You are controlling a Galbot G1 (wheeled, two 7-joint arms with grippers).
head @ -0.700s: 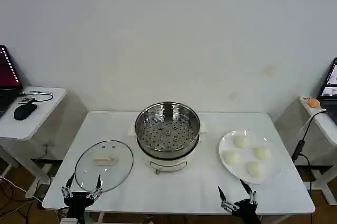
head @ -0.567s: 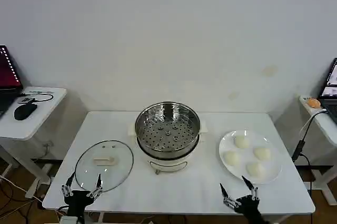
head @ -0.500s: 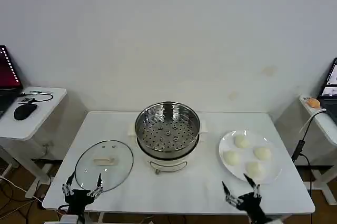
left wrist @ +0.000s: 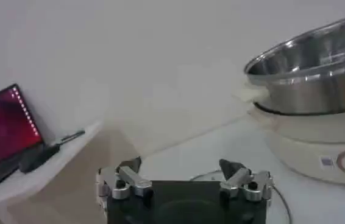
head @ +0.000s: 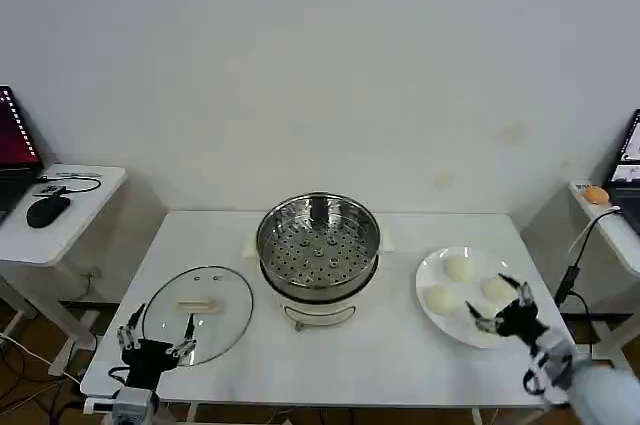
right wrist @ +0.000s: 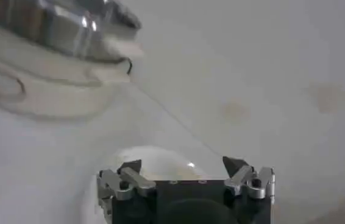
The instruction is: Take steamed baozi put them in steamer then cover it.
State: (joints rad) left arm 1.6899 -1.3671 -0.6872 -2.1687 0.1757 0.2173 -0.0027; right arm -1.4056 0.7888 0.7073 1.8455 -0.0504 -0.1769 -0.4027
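Observation:
Four cream-white baozi lie on a white plate at the table's right. My right gripper hovers open over the plate's near side, between the buns, holding nothing. In the right wrist view a pale rounded shape sits low between the open right gripper fingers; bun or plate, I cannot tell. The shiny steamer stands mid-table, its basket holding nothing. The glass cover lies flat to its left. My left gripper waits open at the cover's near edge.
The steamer on its white pot base rises ahead of the left gripper. Side tables flank the work table: a laptop and mouse on the left, cables on the right.
My right gripper has lifted from the table's front edge and swung right and forward to above the plate. The left gripper has edged slightly toward the cover.

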